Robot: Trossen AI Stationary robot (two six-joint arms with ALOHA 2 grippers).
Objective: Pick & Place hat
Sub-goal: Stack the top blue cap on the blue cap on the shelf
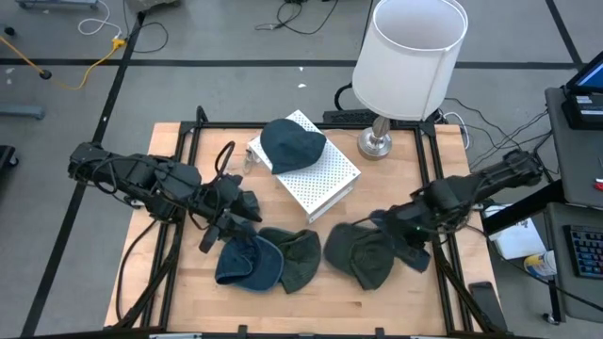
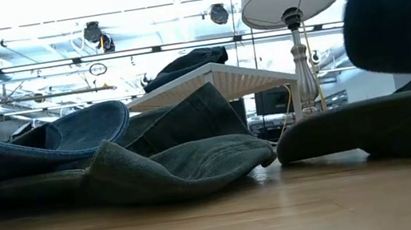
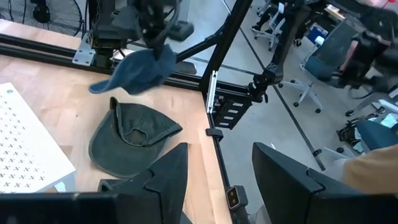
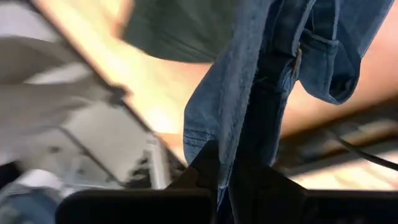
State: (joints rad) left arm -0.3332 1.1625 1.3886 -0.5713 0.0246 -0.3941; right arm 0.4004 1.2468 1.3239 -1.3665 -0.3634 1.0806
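Right gripper (image 1: pixel 413 252), at the lower right of the high view, clamped tight on a blue denim hat (image 4: pixel 261 93); in the right wrist view, cloth pinched between the dark fingers (image 4: pixel 211 168) and hanging from them. In the left wrist view, seen at the upper left of that frame: the same blue hat (image 3: pixel 140 68) dangling from the far arm, above a dark green hat (image 3: pixel 127 140) lying flat on the wooden table (image 3: pixel 56 81).

Left gripper (image 1: pixel 247 209), left of centre in the high view, fingers parted with nothing between them, well above a blue hat (image 1: pixel 247 264) lying on the table (image 1: pixel 160 282).

Beside that blue hat, toward lower centre: a green hat (image 1: pixel 300 259), then another green hat (image 1: pixel 363 252) under the right arm. At upper centre, a white perforated box (image 1: pixel 316 179) with a dark teal hat (image 1: pixel 290 144) resting on top. Right of the box, a lamp (image 1: pixel 410 56) with a white shade.

In the low view: crumpled hats (image 2: pixel 155 158) in the foreground, box and lamp behind.
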